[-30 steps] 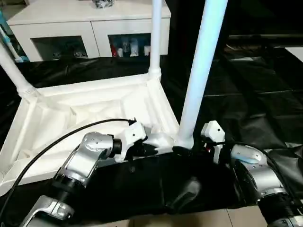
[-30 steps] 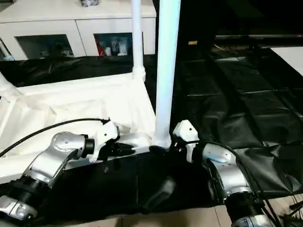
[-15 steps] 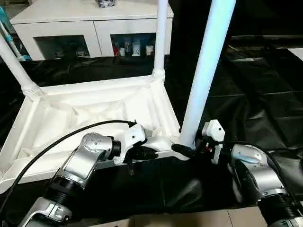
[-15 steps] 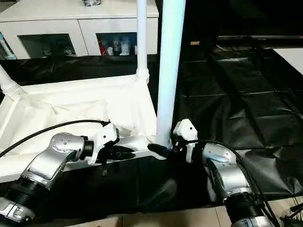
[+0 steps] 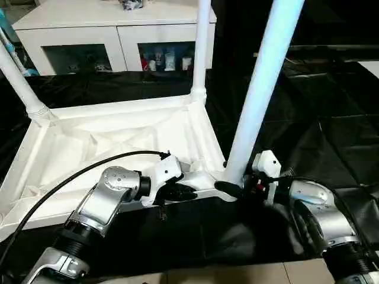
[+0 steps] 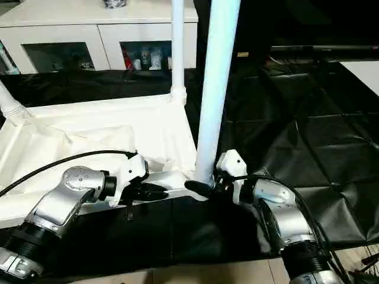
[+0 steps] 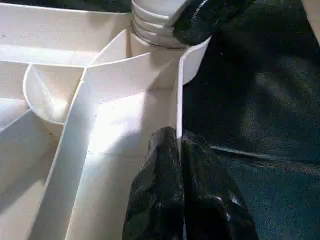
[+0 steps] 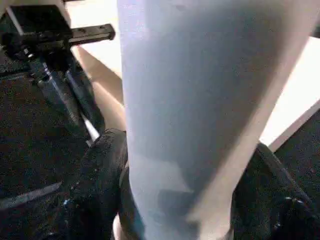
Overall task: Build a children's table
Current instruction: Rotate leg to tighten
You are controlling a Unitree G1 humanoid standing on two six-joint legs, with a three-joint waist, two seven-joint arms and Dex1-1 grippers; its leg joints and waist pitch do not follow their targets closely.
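The white table top point(image 5: 118, 136) lies upside down on black sheeting, ribbed underside up. Two white legs stand in its far corners point(image 5: 201, 47) point(image 5: 18, 83). A third leg point(image 5: 260, 89) rises from the near right corner socket, its top leaning to the right. My right gripper point(image 5: 231, 188) is shut on this leg just above the socket, one black finger point(image 8: 95, 175) on each side of the tube. My left gripper point(image 5: 186, 191) is shut on the top's thin near rim point(image 7: 178, 100) just left of that socket. A fourth leg is not in view.
A white cabinet point(image 5: 112, 29) with glass doors stands behind the table top. Black sheeting point(image 5: 308, 118) covers the floor all around, wrinkled on the right. A black cable point(image 5: 71, 177) runs over my left forearm. Light tiles point(image 5: 225, 275) show at the near edge.
The near right leg's top has tipped further to the right while its foot stays in the socket. Both grippers keep their holds. The camera shifted slightly at first.
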